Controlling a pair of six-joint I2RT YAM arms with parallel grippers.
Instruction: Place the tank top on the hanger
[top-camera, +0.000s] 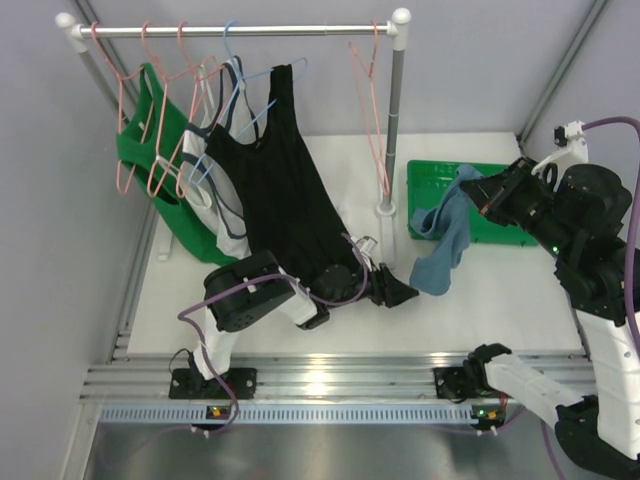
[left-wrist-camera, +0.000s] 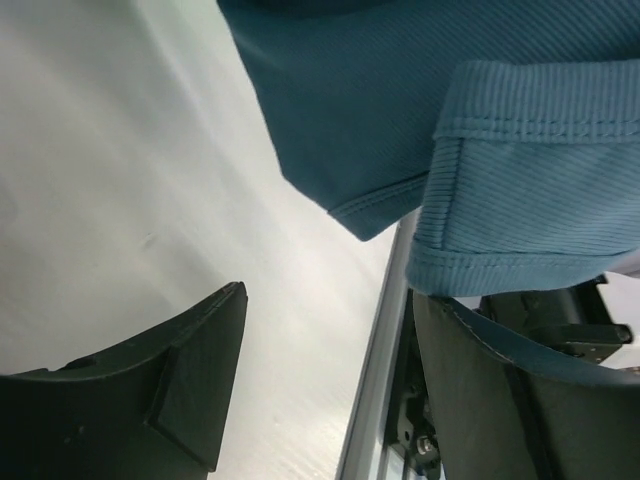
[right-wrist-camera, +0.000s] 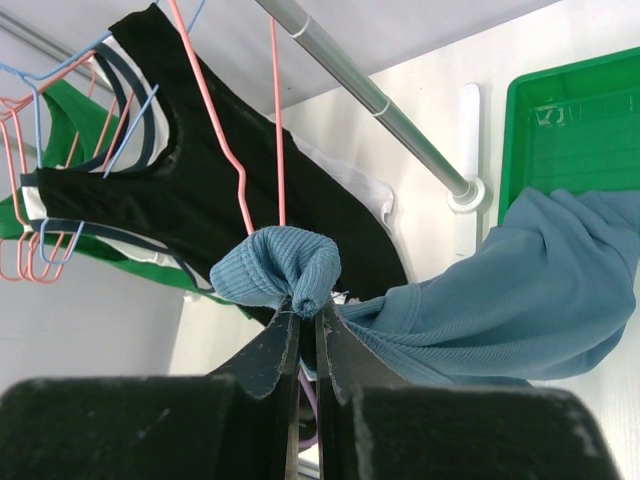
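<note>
The right claw (right-wrist-camera: 308, 312) is clenched on a bunched fold of the dusty blue tank top (top-camera: 452, 232), holding it aloft over the near-left corner of a green tray (top-camera: 430, 172) at the right of the tabletop (top-camera: 500, 305). The garment's long axis slants from that grip down and to the near left, where its hem hangs just beyond the released left claw (top-camera: 403, 291), whose jaws stand wide with no cloth between them. The empty salmon-pink hanger (right-wrist-camera: 277, 130) hangs from the right end of the rail (top-camera: 300, 30), to the left of and farther than the held fold; in the right wrist view its wires rise directly behind the bunched fabric. The right arm holds the top end, the left sits nearest the hem, and the garment appears not yet threaded onto the hanger.
</note>
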